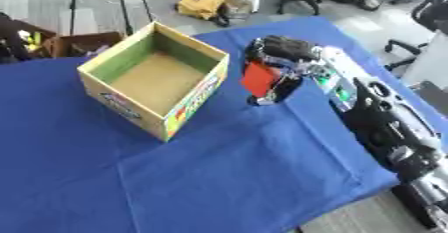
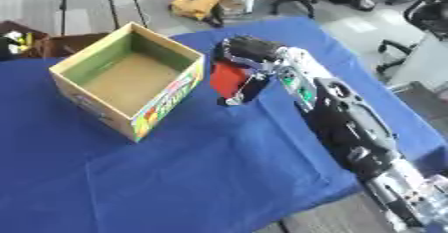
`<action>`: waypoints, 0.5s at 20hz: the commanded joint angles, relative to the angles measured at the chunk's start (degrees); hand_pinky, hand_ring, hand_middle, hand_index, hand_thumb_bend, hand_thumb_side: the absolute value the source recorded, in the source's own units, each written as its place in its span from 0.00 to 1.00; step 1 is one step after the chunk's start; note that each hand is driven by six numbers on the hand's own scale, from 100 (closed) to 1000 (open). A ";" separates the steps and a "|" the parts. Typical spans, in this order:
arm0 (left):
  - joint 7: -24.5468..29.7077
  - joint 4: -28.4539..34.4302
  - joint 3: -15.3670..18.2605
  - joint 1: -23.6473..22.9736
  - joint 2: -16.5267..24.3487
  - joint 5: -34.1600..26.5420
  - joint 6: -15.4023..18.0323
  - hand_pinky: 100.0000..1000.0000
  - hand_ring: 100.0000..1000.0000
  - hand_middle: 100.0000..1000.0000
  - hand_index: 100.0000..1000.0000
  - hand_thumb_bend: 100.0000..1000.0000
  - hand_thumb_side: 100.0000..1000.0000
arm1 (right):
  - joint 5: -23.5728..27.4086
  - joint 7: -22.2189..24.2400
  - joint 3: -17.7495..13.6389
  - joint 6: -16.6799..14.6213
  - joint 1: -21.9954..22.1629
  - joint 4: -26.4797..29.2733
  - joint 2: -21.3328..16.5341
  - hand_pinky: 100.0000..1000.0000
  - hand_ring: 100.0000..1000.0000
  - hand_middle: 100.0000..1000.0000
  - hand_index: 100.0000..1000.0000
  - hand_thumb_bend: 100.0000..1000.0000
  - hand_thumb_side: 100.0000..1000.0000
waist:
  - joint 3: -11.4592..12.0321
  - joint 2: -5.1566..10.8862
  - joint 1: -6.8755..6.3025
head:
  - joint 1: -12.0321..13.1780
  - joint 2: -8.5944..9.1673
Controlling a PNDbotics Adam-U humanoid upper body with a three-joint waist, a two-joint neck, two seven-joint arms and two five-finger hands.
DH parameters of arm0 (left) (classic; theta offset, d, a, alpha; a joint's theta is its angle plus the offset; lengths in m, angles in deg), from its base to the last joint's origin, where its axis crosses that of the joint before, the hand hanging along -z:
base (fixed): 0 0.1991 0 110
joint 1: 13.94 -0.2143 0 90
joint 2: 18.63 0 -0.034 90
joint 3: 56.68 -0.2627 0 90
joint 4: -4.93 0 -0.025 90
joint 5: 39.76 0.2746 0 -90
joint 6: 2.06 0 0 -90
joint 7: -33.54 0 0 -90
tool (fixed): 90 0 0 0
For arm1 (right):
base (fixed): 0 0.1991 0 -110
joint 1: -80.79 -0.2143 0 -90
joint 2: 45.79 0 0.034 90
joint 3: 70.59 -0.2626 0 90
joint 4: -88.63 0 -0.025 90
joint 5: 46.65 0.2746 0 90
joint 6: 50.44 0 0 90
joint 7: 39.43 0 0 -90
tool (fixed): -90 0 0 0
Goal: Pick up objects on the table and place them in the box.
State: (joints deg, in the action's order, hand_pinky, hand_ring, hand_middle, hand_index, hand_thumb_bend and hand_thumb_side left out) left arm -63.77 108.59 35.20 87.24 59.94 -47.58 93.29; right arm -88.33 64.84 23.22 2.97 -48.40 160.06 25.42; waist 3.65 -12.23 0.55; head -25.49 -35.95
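An open cardboard box (image 1: 98, 76) with colourful printed sides stands on the blue cloth at the left; its inside shows only a bare brown floor. Just right of the box, my right hand (image 1: 282, 51) reaches in from the lower right and is shut on a flat red object (image 1: 258, 78), its fingers curled round it. The red object hangs close above the cloth, near the box's right wall. My left hand appears in neither view.
The blue cloth (image 1: 219, 177) covers the table, whose front edge runs along the lower right. Beyond the far edge lie a brown carton (image 1: 77, 44), a yellow bundle (image 1: 201, 4) and office chairs (image 1: 420, 22) on the floor.
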 commanded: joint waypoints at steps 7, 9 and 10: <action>1.14 0.59 -1.16 1.25 1.18 -0.25 0.00 0.50 0.76 0.42 0.57 0.27 0.81 | 3.24 -1.02 -1.63 1.77 -3.50 -2.06 -2.16 0.39 0.30 0.36 0.27 0.25 0.14 | 2.98 1.67 0.65 | -2.60 0.62; 1.16 0.58 -1.17 1.26 1.18 -0.26 0.00 0.50 0.76 0.42 0.57 0.27 0.81 | 3.31 -0.98 -1.64 1.80 -3.53 -2.10 -2.16 0.39 0.30 0.36 0.27 0.25 0.14 | 3.02 1.68 0.66 | -2.63 0.62; 1.21 0.60 -1.23 1.36 1.18 -0.27 0.00 0.50 0.76 0.42 0.57 0.27 0.81 | 3.36 -0.90 -1.62 1.87 -3.68 -2.32 -1.94 0.39 0.30 0.36 0.27 0.24 0.14 | 3.27 1.77 0.70 | -2.72 0.75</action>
State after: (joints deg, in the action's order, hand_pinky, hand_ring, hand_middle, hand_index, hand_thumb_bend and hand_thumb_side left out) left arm -62.79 108.57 34.29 87.85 59.95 -47.58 93.23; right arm -85.67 64.05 22.35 4.65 -50.65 157.35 25.42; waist 7.06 -11.51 1.22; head -27.95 -35.63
